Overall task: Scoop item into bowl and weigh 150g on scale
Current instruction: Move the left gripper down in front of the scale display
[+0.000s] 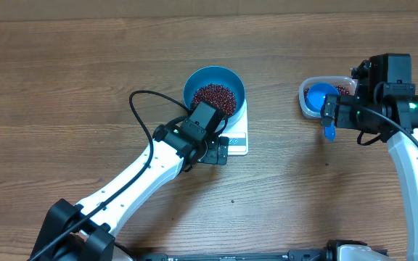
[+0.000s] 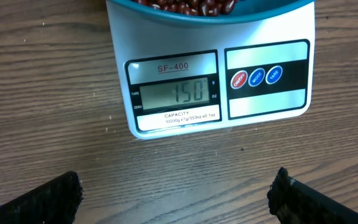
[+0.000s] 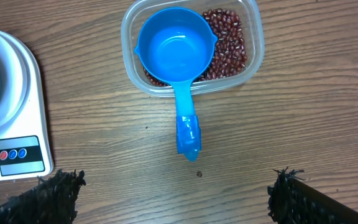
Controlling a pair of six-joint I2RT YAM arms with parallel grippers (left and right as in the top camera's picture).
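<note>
White scale (image 2: 220,81) lies just ahead of left jaws.

Below the left claw (image 2: 179,193) the worktop (image 2: 42,93) is brown wood grain, matt and finely streaked. Just ahead of that claw the scale (image 2: 221,81) is smooth white plastic with a faint sheen, and its display window (image 2: 176,93) looks glossy. The bowl (image 1: 227,74) on it is smooth blue and lightly shiny inside. The beans (image 1: 212,94) in it are glossy dark red-brown. Ahead of the right claw (image 3: 176,193) the tub (image 3: 253,46) is thin clear plastic. The scoop (image 3: 176,50) is glossy blue plastic, and its handle end (image 3: 188,134) is crinkled like tape. The fingers (image 3: 303,199) of each claw are black, matt and rough-edged, like foam.
</note>
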